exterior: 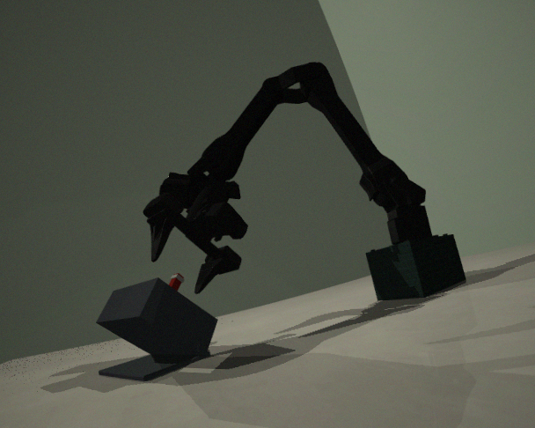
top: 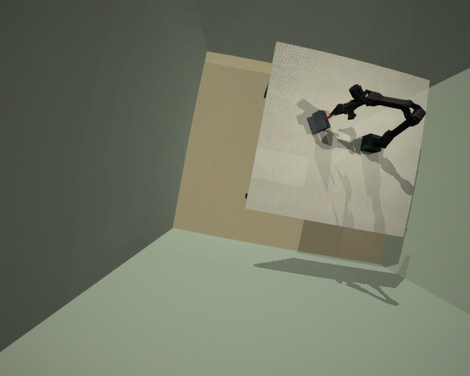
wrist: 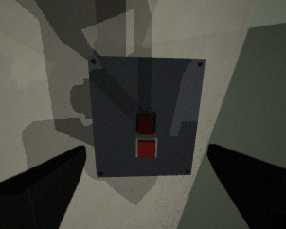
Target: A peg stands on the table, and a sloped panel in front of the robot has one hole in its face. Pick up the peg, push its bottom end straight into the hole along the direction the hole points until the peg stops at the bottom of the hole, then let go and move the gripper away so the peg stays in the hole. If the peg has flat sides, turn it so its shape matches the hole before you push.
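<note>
Peg [top: 328, 117] [exterior: 176, 281] [wrist: 146, 149], red and square-ended, protrudes from slate-dark block [top: 318, 122] [exterior: 162, 317] [wrist: 118, 142].

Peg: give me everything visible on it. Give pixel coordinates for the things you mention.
The peg [top: 328, 117] [exterior: 176, 282] [wrist: 146, 149] is red, square in section, flat-sided, with a pale band near its top end; material can't be told. It leans, standing in the hole of the sloped panel [top: 318, 121] [exterior: 175, 317] [wrist: 118, 156], top end sticking out. Depth can't be judged. The open gripper [top: 332, 116] [exterior: 174, 276] [wrist: 148, 150] touches it nowhere, fingers apart on either side.
</note>
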### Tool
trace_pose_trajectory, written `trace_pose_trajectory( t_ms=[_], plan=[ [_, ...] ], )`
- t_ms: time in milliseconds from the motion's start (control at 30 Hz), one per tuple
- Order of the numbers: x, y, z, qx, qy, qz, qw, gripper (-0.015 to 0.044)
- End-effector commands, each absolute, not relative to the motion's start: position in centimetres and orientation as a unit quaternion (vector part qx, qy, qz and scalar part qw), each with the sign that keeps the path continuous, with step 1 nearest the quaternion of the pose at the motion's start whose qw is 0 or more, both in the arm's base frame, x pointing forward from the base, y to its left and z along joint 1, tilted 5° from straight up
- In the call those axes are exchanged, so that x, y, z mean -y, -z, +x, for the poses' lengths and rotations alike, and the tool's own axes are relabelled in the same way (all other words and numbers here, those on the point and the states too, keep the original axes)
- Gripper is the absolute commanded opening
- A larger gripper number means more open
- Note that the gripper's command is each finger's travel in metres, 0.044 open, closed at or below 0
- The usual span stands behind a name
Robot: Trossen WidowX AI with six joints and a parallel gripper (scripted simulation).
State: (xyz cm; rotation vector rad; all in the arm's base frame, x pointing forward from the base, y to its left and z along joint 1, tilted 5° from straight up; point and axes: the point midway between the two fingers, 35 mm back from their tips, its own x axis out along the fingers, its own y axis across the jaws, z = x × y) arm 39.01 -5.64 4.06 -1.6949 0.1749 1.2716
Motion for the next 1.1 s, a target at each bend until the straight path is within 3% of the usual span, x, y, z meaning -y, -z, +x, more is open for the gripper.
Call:
trace_pose_trajectory(
  t_ms=[0,1067],
  plan=[
    [6.1,-5.0,38.7,-0.069,-0.521,-0.699,0.485,0.044],
    [8.8,-9.5,35.7,-0.072,-0.521,-0.698,0.486,0.044]
  ],
)
